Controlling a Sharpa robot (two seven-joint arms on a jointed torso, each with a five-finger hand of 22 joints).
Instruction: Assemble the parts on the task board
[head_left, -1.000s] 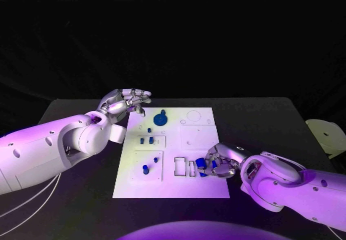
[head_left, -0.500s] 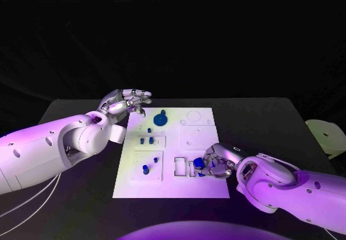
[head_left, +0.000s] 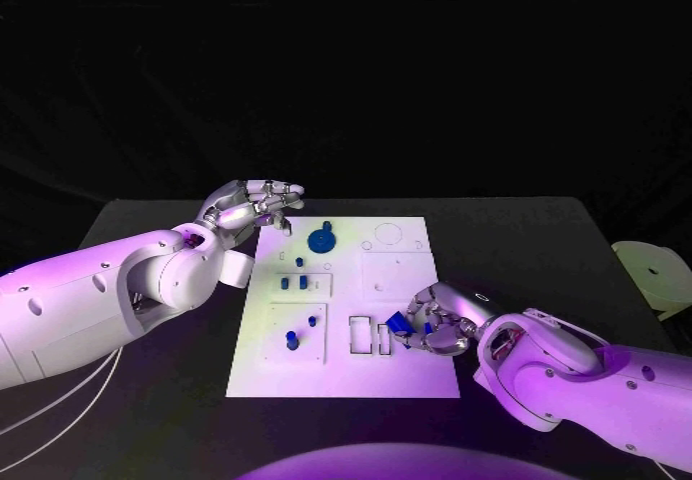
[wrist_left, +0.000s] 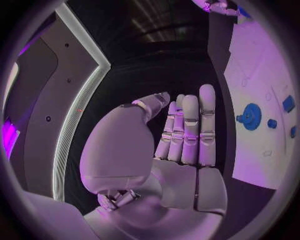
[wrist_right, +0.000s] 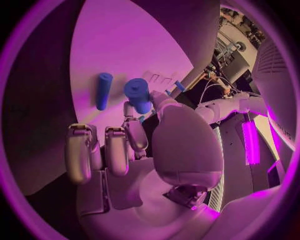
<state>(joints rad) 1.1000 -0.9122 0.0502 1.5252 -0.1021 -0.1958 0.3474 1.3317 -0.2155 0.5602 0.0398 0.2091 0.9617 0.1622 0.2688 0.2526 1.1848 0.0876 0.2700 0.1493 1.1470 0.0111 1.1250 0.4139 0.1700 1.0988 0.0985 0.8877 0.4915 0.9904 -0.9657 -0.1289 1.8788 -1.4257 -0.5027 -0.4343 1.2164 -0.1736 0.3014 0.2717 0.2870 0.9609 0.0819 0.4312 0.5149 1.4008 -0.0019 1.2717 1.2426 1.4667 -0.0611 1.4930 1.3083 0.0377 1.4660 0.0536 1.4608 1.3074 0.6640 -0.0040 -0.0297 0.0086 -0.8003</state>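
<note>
While the right hand (head_left: 433, 325) sits over the near right part of the board (head_left: 411, 375), it pinches a short blue peg (wrist_right: 138, 95) between thumb and fingertips, the other fingers curled beside it. In the head view that peg (head_left: 397, 322) shows at the hand's inner side, just beside the two narrow rectangular slots (head_left: 369, 334) in the board's near half. A second, longer blue cylinder (wrist_right: 104, 90) stands upright on the board close by, apart from the held one; its exact spot in the head view cannot be made out. Judging from this, the held peg's seat lies just inward of the right hand, so that hand is far the nearer to it. Farther off, a blue disc (head_left: 322, 239) sits near the board's far edge. Beyond the far left corner the left hand (head_left: 257, 205) hovers with fingers straight and apart from the thumb, holding nothing.
</note>
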